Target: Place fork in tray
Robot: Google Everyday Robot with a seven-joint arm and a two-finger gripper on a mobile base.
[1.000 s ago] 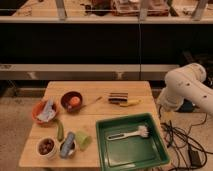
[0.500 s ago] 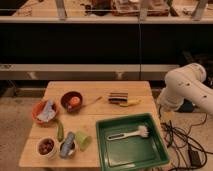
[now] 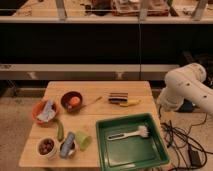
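Zero change in the last second: the fork (image 3: 93,102) still lies on the table (image 3: 95,89), outside the green tray (image 3: 131,152). The claw (image 3: 167,103) idles right of the table; I cannot tell its opening. No reach has started.

**Warm, dim light from above, soft detail throughout**

Yellowish light falls from overhead onto the wooden table (image 3: 135,91), while the shelving (image 3: 100,45) behind it sinks almost to black. The white arm (image 3: 184,89) at the right edge is the brightest surface, evenly pale. Its gripper is in view just right of the table. The green tray (image 3: 102,150) carries a faint sheen on its floor. Shadows are short and diffuse, and fine detail is blurred everywhere.
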